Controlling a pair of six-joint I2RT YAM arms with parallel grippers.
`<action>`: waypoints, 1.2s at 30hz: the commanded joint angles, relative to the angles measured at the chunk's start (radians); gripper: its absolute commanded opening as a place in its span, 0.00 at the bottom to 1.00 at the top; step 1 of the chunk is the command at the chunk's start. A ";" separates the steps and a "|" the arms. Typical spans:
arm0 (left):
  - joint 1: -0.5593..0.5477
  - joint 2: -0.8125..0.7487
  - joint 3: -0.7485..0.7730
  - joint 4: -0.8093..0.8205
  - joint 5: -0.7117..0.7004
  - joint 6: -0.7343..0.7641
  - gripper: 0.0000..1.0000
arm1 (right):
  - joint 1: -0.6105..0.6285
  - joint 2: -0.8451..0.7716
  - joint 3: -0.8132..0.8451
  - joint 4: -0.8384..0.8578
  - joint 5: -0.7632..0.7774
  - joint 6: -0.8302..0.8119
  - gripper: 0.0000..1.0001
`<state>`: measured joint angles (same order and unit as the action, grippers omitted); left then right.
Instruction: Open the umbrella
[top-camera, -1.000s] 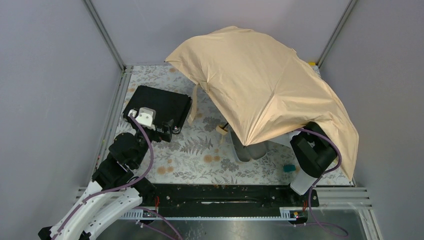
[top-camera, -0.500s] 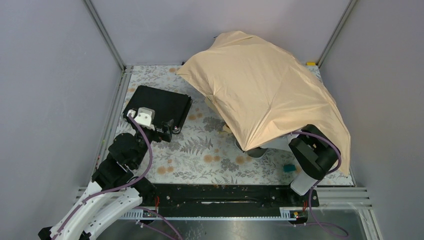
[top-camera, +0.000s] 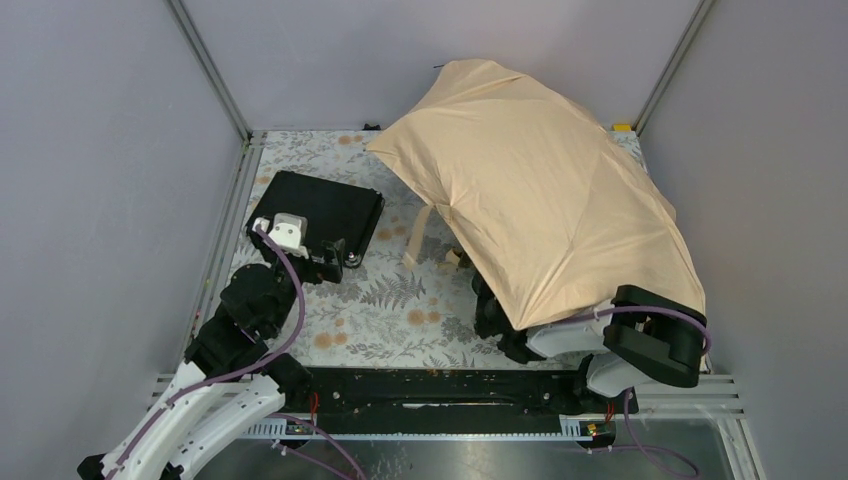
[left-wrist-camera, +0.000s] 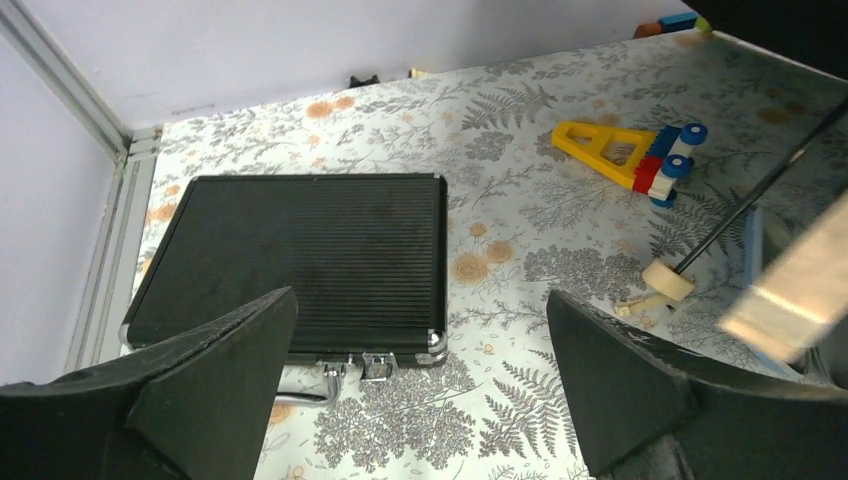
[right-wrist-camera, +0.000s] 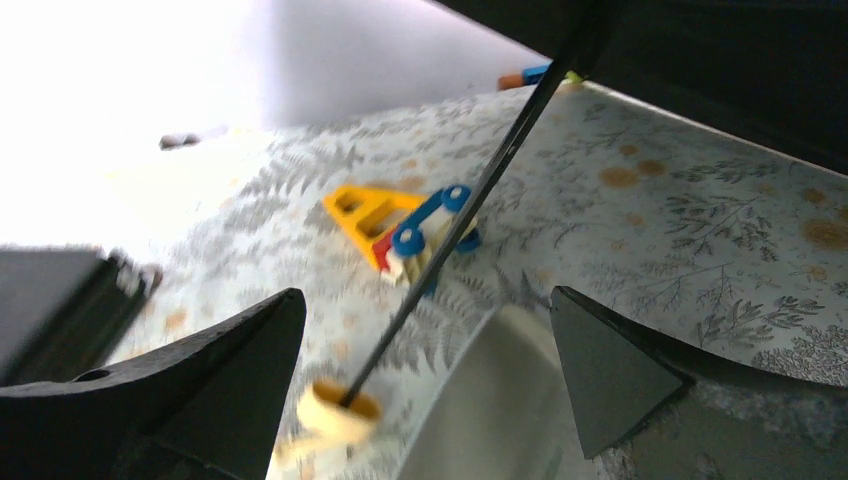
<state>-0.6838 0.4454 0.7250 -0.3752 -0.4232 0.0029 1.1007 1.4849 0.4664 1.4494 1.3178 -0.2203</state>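
Released since earlier: right gripper (right-wrist-camera: 428, 300) jaws gape empty; peach-tan fabric folding umbrella (top-camera: 550, 200) has slumped downward. Left gripper (left-wrist-camera: 420, 300) jaws open too. Advise regripping thin dark shaft (right-wrist-camera: 470, 200) squarely.

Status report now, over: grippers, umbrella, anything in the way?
Left gripper open, empty. Right gripper open, empty, near shaft. Umbrella open, tilted. Yellow toy lies under it, near shaft.

A black ribbed case (left-wrist-camera: 300, 255) lies flat just ahead of the left claw (left-wrist-camera: 420, 298). A yellow toy with blue wheels (left-wrist-camera: 600, 145) sits farther ahead to the right, on the floral cloth (left-wrist-camera: 520, 110).
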 joint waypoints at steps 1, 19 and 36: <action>0.022 0.010 0.036 -0.033 -0.076 -0.053 0.99 | 0.130 -0.065 -0.114 0.046 -0.013 -0.014 1.00; 0.030 -0.316 0.012 -0.317 -0.192 -0.275 0.99 | 0.488 -0.660 -0.192 -0.769 -0.002 0.158 1.00; 0.031 -0.229 0.036 -0.394 -0.193 -0.367 0.99 | 0.438 -1.124 -0.120 -1.564 -0.042 0.461 1.00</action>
<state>-0.6575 0.2180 0.7326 -0.7750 -0.6109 -0.3477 1.5417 0.3832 0.3096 -0.0402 1.2209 0.2214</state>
